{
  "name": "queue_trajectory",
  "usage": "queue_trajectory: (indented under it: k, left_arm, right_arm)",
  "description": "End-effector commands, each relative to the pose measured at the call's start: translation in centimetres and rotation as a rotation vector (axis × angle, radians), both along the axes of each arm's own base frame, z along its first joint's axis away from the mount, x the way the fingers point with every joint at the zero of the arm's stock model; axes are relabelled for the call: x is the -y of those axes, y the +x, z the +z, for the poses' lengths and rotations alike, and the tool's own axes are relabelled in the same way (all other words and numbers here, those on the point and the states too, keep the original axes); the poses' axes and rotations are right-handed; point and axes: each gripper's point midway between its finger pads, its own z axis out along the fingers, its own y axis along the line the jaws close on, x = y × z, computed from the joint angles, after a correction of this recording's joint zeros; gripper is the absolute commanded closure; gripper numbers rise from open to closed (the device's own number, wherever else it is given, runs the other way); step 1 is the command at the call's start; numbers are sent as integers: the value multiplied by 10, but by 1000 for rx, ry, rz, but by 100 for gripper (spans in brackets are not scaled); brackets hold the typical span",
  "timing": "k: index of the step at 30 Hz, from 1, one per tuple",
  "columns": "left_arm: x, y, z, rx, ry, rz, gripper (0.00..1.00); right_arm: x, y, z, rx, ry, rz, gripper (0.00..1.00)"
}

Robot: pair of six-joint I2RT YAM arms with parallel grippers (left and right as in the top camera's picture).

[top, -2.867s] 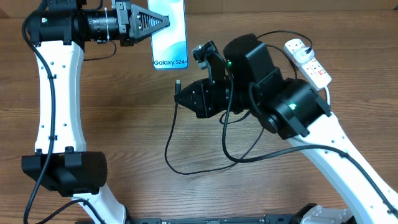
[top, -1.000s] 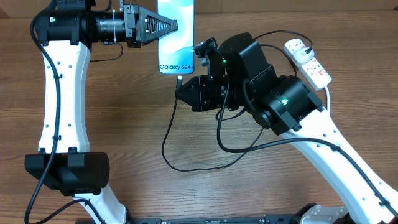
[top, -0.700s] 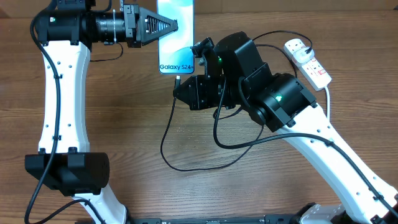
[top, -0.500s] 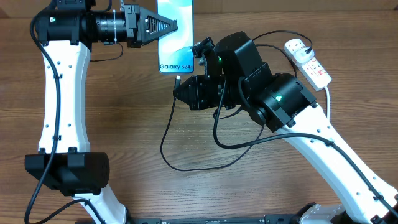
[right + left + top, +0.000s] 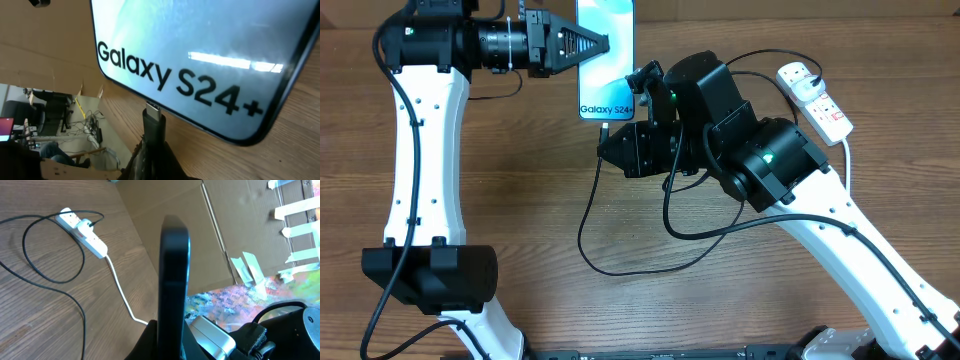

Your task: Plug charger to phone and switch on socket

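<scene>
The phone (image 5: pixel 605 60), lit blue with "Galaxy S24+" at its near end, is held at the table's far edge by my left gripper (image 5: pixel 590 43), shut on its left side. In the left wrist view the phone (image 5: pixel 174 280) shows edge-on between the jaws. My right gripper (image 5: pixel 607 147) is shut on the charger's black connector tip (image 5: pixel 606 129), which points up at the phone's near end. In the right wrist view the connector (image 5: pixel 153 120) is just short of the phone's bottom edge (image 5: pixel 200 65). The black cable (image 5: pixel 620 262) loops over the table to the white socket (image 5: pixel 814 99) at the far right.
The socket's thick white cord (image 5: pixel 120 290) runs toward the table's near side. Brown cardboard (image 5: pixel 210 235) stands behind the table. The right arm's body (image 5: pixel 760 150) covers the table's middle right.
The left gripper has shifted the phone slightly right and toward the connector. The right gripper has held its place with the connector tip under the phone's near end.
</scene>
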Motion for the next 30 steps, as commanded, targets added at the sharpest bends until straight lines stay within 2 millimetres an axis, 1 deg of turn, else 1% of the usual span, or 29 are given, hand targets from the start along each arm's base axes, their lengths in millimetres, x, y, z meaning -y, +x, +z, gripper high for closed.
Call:
queue_trajectory:
  k: [1, 12, 16, 30]
  left_arm:
    - [4, -8, 11, 36, -17, -26, 96]
    - [4, -9, 11, 39, -17, -28, 96]
    - [5, -12, 14, 62, -35, -49, 96]
    - [5, -14, 16, 55, -49, -58, 96]
  right_arm:
    - [-4, -1, 12, 31, 22, 15, 96]
    - [-2, 1, 11, 52, 6, 11, 96]
    - [-2, 2, 11, 55, 5, 12, 96]
    - [0, 2, 8, 52, -8, 6, 96]
